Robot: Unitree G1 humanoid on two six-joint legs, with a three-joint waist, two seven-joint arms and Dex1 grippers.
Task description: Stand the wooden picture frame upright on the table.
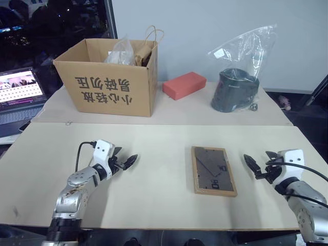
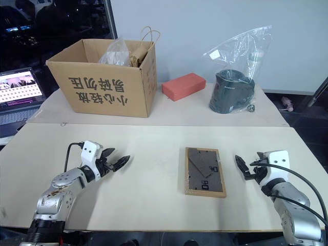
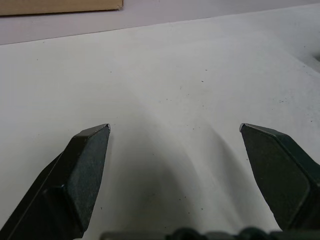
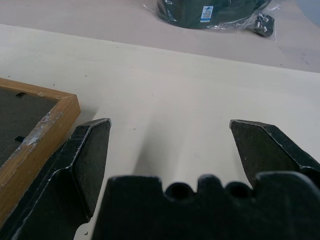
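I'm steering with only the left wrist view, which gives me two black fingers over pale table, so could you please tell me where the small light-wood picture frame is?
Observer: The wooden picture frame lies flat, dark back panel up, on the pale beige table, to the left gripper's right.
Operator: Is anything holding it?
Observer: No. The right gripper is open beside the frame's right edge, apart from it.
Operator: Anything behind it?
Observer: A red brick-like block sits at the far side, beside a cardboard box.
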